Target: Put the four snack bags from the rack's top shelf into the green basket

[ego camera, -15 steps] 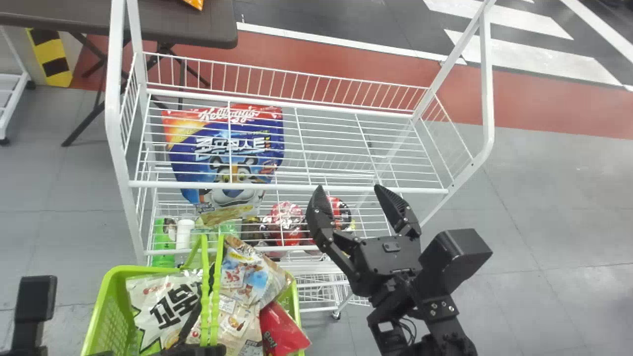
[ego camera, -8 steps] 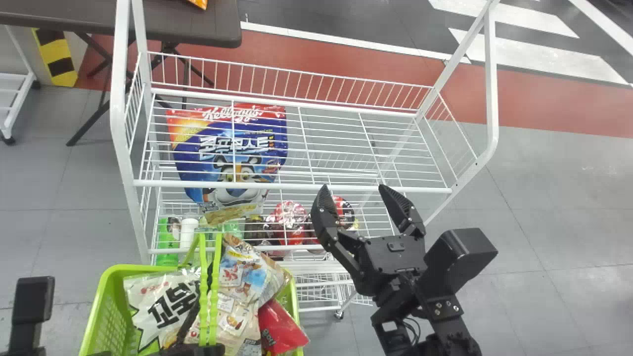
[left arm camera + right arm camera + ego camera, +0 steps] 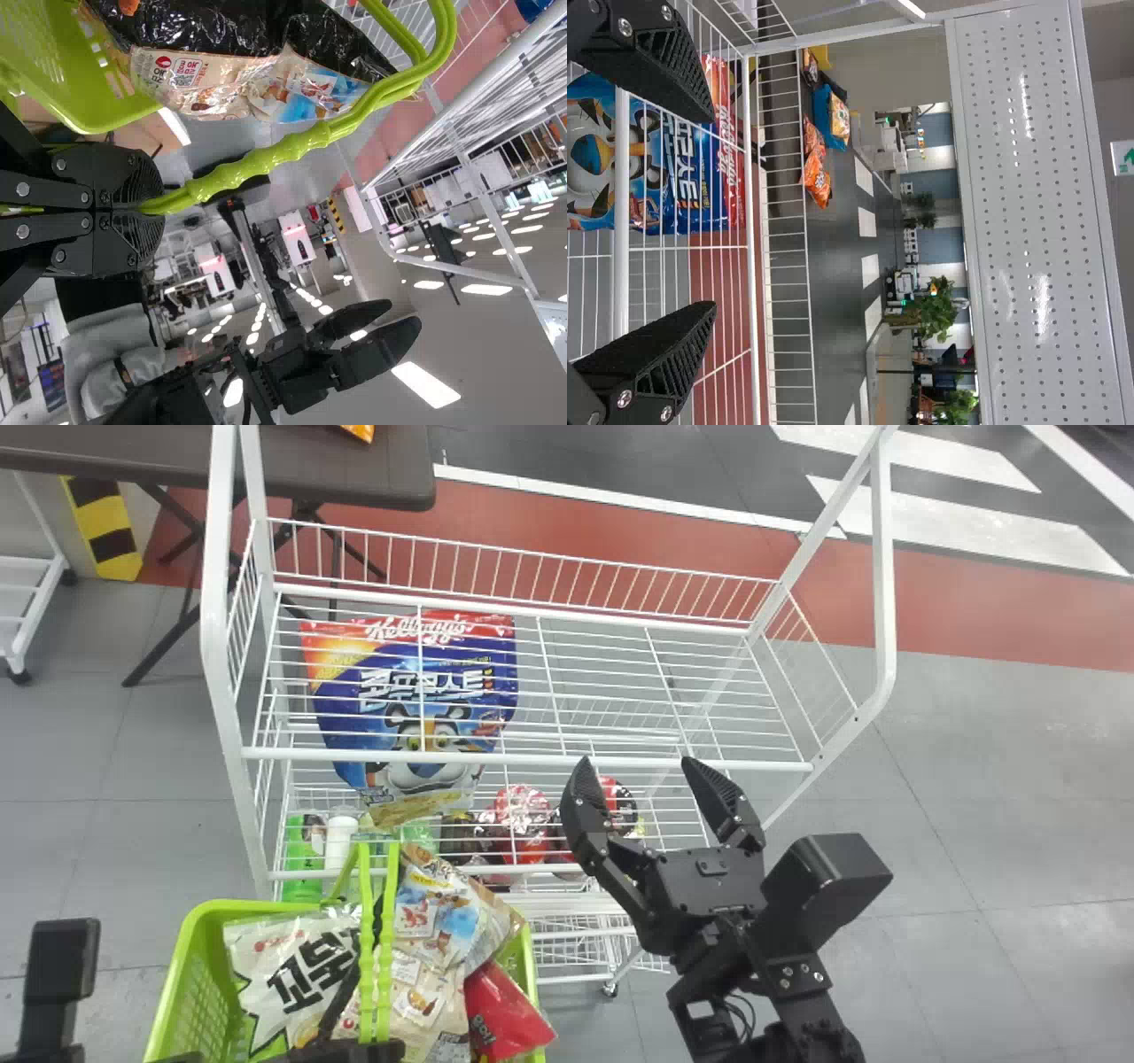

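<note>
My left gripper is at the green basket, by its raised handles. In the left wrist view, that gripper is shut on the green handle. The basket holds a white bag, beige printed bags and a red bag. My right gripper stands open near the front rail of the top shelf, nothing between its fingers. In the right wrist view, the gripper has the shelf wires beyond it.
A large blue and red bag shows through the top shelf's wires. Lower down are bottles and red round packs. A dark table stands behind at the left. The rack's side posts rise at both ends.
In the head view, the rack and my right gripper have shifted slightly to the right. The basket has barely moved. Neither gripper has visibly opened or closed.
</note>
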Available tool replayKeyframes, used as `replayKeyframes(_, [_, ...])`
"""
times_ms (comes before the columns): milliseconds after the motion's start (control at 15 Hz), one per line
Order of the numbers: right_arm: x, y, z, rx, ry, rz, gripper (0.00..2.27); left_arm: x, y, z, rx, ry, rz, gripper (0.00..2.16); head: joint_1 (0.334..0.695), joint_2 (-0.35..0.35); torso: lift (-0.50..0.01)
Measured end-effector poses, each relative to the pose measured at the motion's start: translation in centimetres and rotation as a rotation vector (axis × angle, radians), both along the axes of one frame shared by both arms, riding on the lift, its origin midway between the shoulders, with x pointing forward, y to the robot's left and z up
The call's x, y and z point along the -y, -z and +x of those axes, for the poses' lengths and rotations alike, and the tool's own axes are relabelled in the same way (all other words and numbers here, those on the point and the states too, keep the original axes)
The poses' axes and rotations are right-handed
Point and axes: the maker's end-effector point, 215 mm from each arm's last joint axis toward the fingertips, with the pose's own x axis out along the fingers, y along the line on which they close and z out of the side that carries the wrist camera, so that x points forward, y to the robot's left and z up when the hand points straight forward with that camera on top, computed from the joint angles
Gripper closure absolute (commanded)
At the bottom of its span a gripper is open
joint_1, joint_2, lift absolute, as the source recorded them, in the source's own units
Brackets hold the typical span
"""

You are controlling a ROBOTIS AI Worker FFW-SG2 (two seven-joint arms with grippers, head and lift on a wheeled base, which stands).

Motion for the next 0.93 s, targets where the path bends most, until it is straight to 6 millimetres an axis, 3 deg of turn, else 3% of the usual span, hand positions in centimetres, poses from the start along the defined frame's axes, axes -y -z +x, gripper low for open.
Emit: replayKeyframes(933, [0.01, 0.16, 0.07, -0.004, -0.006, -0.003, 0.07, 0.01, -0.07, 0.07, 0.001, -0.002, -0.001, 2.12, 0.695, -0.313, 0.000])
